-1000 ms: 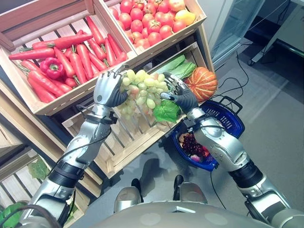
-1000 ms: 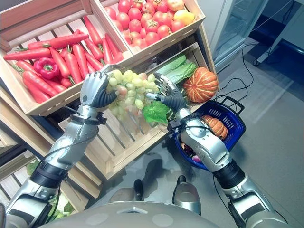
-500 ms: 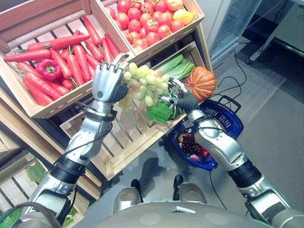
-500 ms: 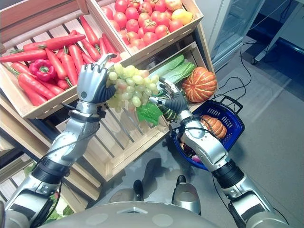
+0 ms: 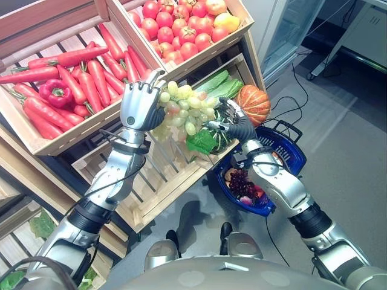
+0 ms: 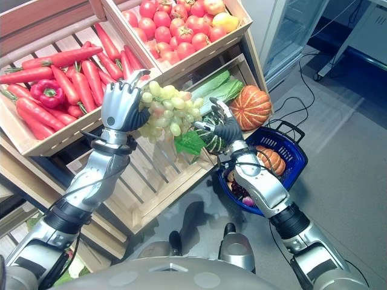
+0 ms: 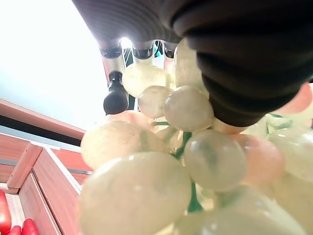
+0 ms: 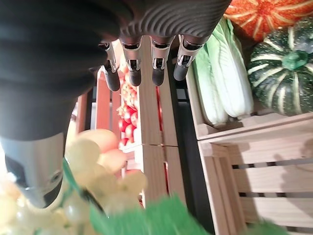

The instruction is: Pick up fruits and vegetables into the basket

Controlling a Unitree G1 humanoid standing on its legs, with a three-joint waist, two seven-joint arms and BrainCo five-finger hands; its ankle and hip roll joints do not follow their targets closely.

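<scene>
A bunch of pale green grapes [image 5: 181, 110] with a green leaf hangs in the air in front of the crates. My left hand [image 5: 140, 106] is shut on its left side, and the grapes [image 7: 146, 181] press against that palm. My right hand [image 5: 236, 125] is open by the bunch's right side at the leaf, its fingers [image 8: 158, 68] relaxed and the grapes [image 8: 93, 171] next to its thumb. The blue basket [image 5: 279, 140] stands on the floor under my right forearm, with dark purple grapes [image 5: 240, 181] and a small pumpkin [image 6: 270, 160] in it.
Wooden crates rise behind the hands, holding carrots [image 5: 91, 78] with a red pepper [image 5: 57, 92], and red fruit [image 5: 181, 27]. A lower crate holds cabbage [image 5: 221, 86], an orange pumpkin [image 5: 254, 103] and a dark green squash [image 8: 283, 68]. Slatted crate [image 5: 163, 175] below.
My left hand has raised the grape bunch a little. My right hand has come off the bunch's side and sits lower by the leaf. The camera has shifted slightly.
</scene>
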